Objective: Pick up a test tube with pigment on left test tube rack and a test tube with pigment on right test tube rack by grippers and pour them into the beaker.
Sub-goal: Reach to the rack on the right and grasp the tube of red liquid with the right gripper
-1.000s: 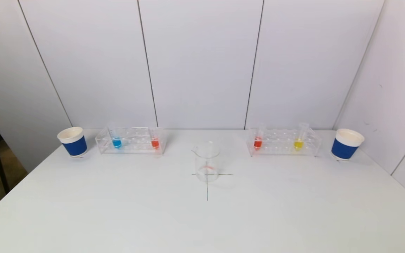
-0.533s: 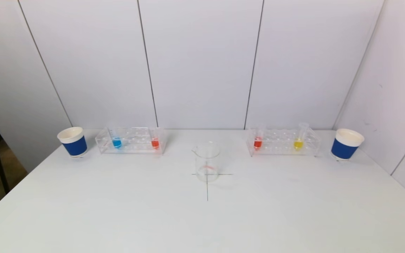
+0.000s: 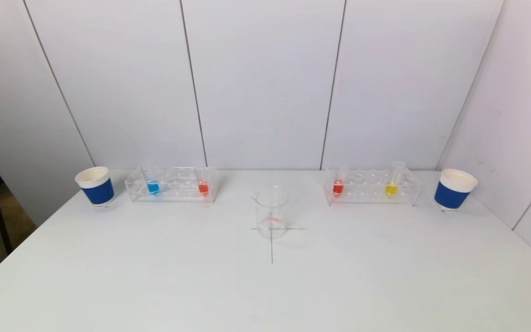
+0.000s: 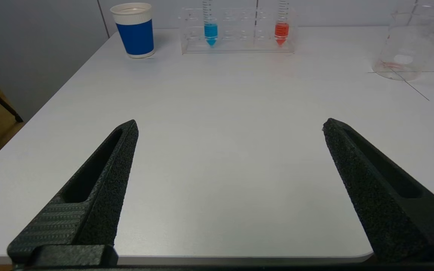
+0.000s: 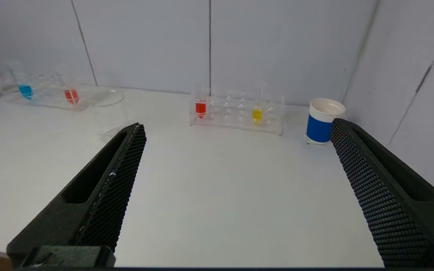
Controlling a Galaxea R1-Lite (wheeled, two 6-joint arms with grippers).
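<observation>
Two clear racks stand along the far edge of a white table (image 3: 155, 276), with a beaker between them and a paper cup at each outer end. Far left: a blue-and-white cup (image 3: 95, 186), upright, just beside the left test tube rack (image 3: 172, 184). This rack holds a tube of blue pigment (image 3: 153, 186) toward its left end and a tube of orange-red pigment (image 3: 203, 186) at its right end, both upright. Centre: the empty glass beaker (image 3: 271, 212) stands nearer than the racks, on the crossing of two thin lines drawn on the table, spout to the left. Right of it, the right test tube rack (image 3: 371, 186) carries a tube of red pigment (image 3: 338, 186) at its left end and a tube of yellow pigment (image 3: 391, 186) toward its right end. Far right: a second blue-and-white cup (image 3: 454, 189), close to the side wall. Both arms lie outside the head view. The left gripper (image 4: 230, 124) hovers over the near left edge of the table, jaws spread wide and grasping nothing; the right gripper (image 5: 237, 126) hovers at the near right edge, likewise released and empty. Bare tabletop separates each gripper from its rack; nothing blocks either path, though the beaker sits near the inner side of both.
</observation>
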